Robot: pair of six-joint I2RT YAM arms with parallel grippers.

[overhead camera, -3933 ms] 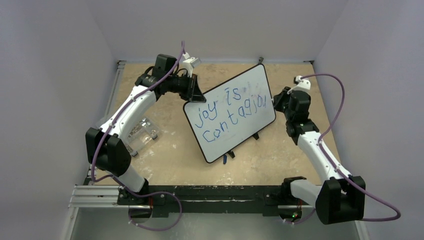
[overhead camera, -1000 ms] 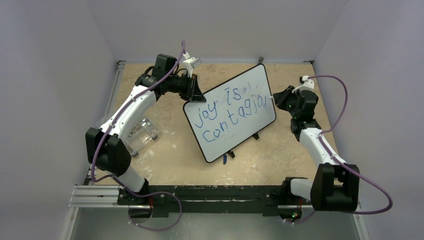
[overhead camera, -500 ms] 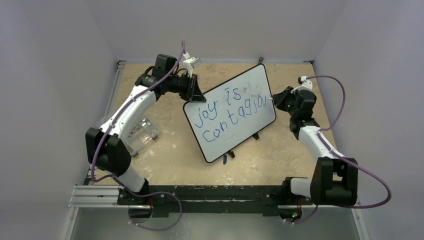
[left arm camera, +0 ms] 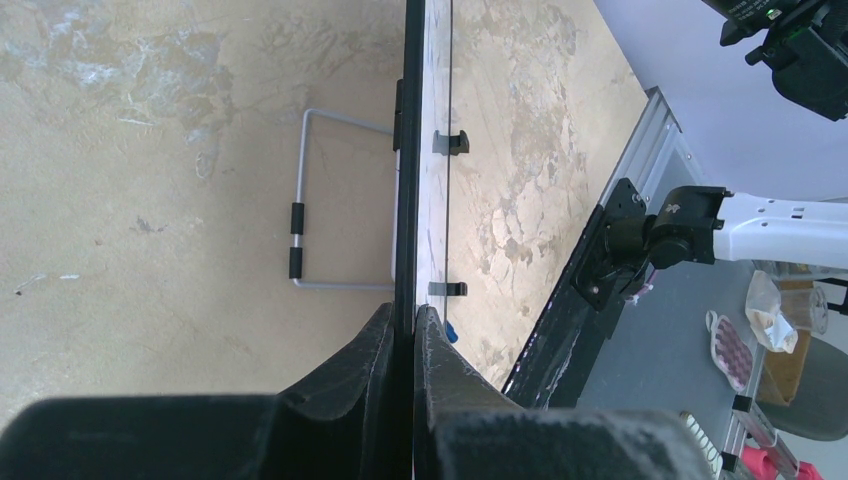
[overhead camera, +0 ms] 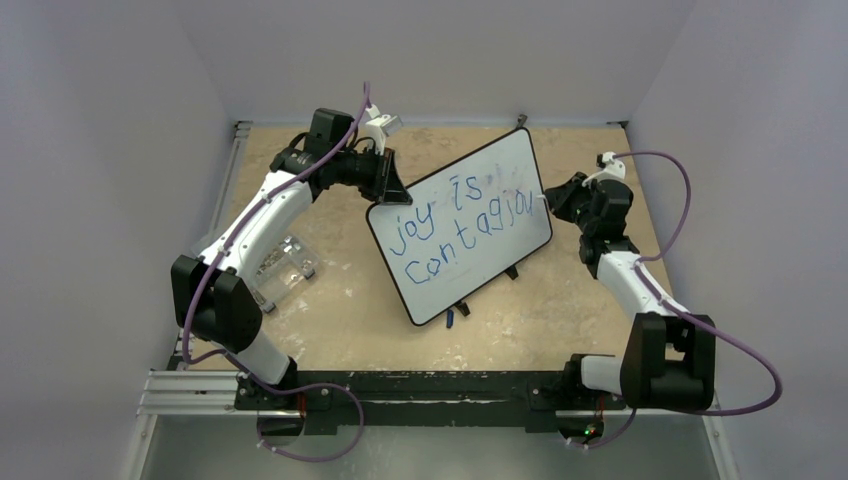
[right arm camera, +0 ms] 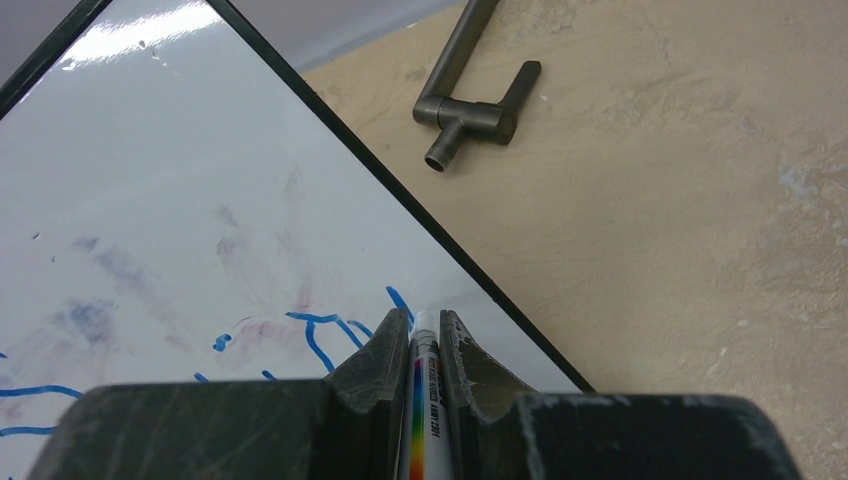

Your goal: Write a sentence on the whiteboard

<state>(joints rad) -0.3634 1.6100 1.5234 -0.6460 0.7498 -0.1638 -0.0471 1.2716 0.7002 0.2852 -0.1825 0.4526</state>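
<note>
The whiteboard (overhead camera: pixel 460 225) stands tilted on the table, white with a thin black frame. Blue marker words (overhead camera: pixel 455 228) on it read "joy is contagiou" in two lines, over faint purple smudges. My left gripper (overhead camera: pixel 385 188) is shut on the board's upper left edge; in the left wrist view the board's edge (left arm camera: pixel 405 150) runs straight out between the two fingers (left arm camera: pixel 370 350). My right gripper (overhead camera: pixel 550 198) is at the board's right edge, shut on a white marker (right arm camera: pixel 421 400) with a rainbow stripe. The marker's tip touches the board (right arm camera: pixel 180 200) by the last blue stroke (right arm camera: pixel 398 300).
A clear plastic holder (overhead camera: pixel 282 267) lies at the left of the table. A grey metal handle-shaped part (right arm camera: pixel 478 105) lies behind the board on the tan tabletop. The board's wire stand (left arm camera: pixel 300 215) props it from behind. A small blue cap (overhead camera: pixel 449 318) lies below the board.
The right arm's gripper has shifted and turned slightly while the marker stays near the board's right edge. The left arm and board have not moved.
</note>
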